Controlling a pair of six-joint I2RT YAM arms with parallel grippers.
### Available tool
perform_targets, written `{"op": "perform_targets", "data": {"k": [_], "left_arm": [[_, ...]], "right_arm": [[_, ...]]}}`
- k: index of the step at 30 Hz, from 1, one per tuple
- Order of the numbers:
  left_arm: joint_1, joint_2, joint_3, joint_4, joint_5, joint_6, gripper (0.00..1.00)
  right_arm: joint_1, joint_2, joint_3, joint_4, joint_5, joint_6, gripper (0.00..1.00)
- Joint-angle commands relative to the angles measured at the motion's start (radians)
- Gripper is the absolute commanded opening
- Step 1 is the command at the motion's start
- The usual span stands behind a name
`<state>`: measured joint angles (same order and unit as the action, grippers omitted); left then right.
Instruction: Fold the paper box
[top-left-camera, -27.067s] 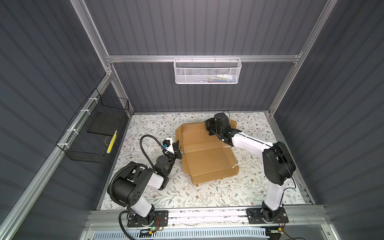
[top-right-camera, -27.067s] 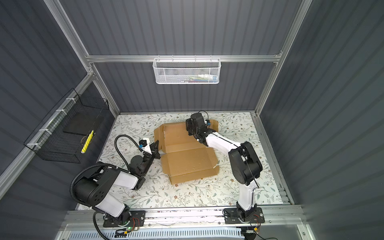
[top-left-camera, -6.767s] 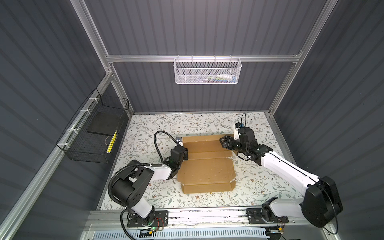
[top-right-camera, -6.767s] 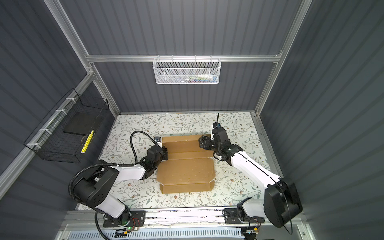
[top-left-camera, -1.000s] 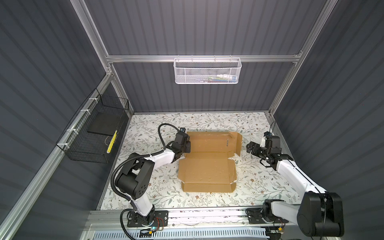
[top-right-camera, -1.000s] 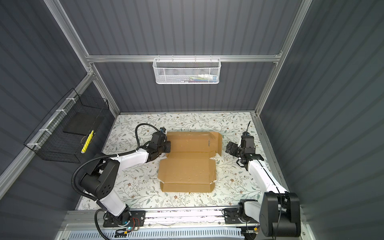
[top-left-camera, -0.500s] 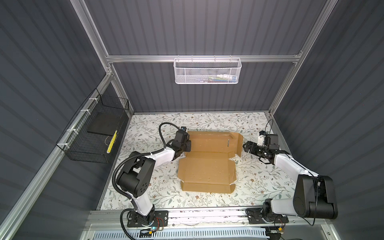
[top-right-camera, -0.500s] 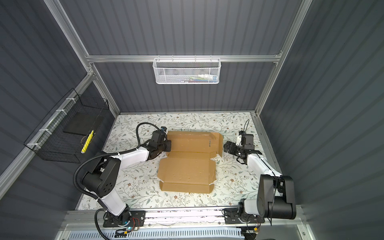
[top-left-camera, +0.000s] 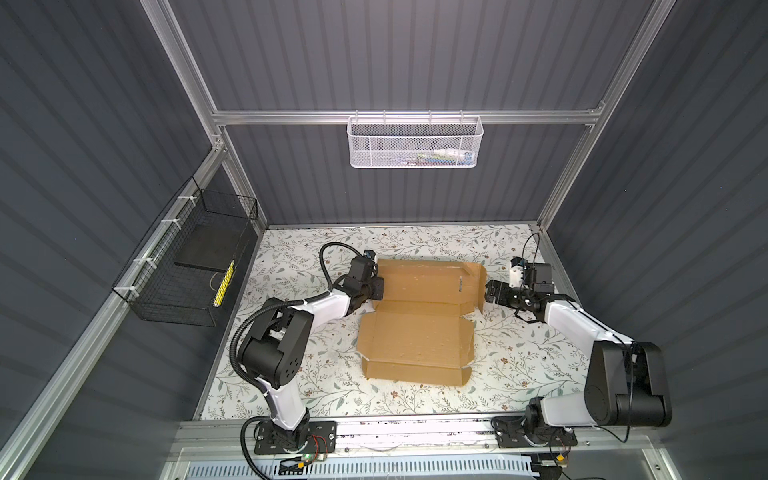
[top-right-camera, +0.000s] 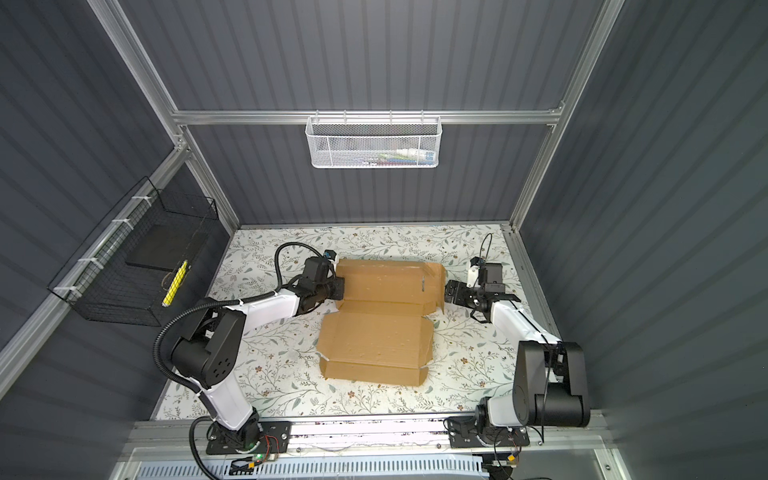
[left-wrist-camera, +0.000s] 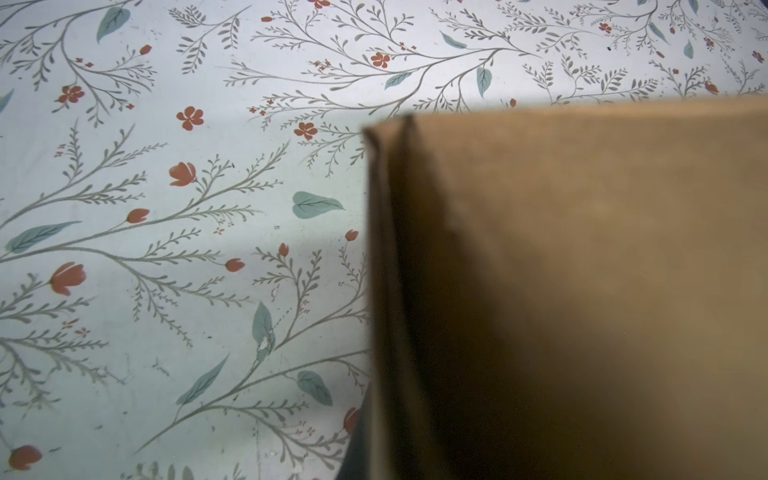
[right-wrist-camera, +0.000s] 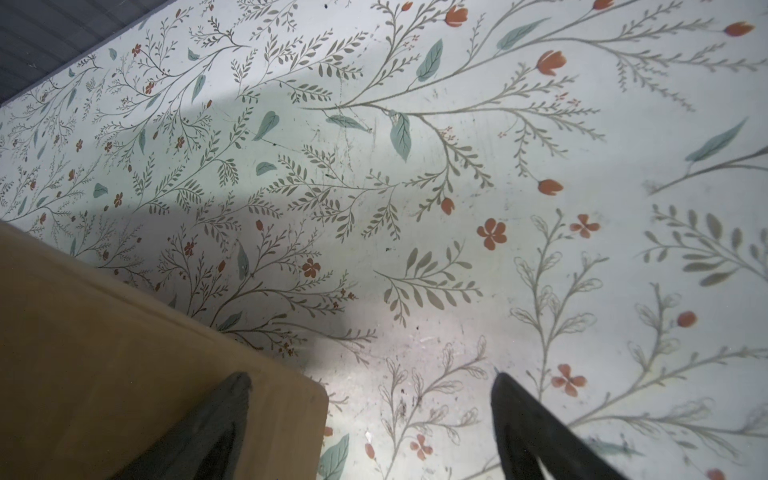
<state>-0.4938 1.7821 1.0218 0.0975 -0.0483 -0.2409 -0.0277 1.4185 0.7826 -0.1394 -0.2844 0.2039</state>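
The paper box (top-left-camera: 415, 332) lies half-folded on the floral tabletop (top-left-camera: 519, 361). The right gripper (top-left-camera: 493, 296), jaws wide open, has swung in to the box's raised right flap (top-left-camera: 480, 282), seemingly ready to fold it. The left gripper (top-left-camera: 376, 287) stays closed at the left edge.

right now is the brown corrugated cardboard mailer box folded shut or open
Open, partly folded: the cardboard box lies spread in both top views, one side flap raised.

Dark ribbed walls (top-left-camera: 415, 54) enclose a floral tabletop (top-left-camera: 519, 365)
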Motion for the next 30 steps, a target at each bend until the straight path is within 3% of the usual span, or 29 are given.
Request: {"op": "perform_targets", "data": {"k": [1,18,30], "left_arm": [[0.001,0.054,-0.003,-0.083,0.06,0.021,0.0],[0.008,0.061,0.006,-0.094,0.112,0.054,0.0],[0.009,0.061,0.019,-0.104,0.166,0.096,0.0]], "right_arm": [[0.014,-0.002,0.026,-0.025,0.01,-0.034,0.91],[0.089,-0.076,0.021,-0.046,0.023,-0.07,0.89],[0.091,-0.032,0.042,0.027,-0.04,-0.107,0.79]]}}
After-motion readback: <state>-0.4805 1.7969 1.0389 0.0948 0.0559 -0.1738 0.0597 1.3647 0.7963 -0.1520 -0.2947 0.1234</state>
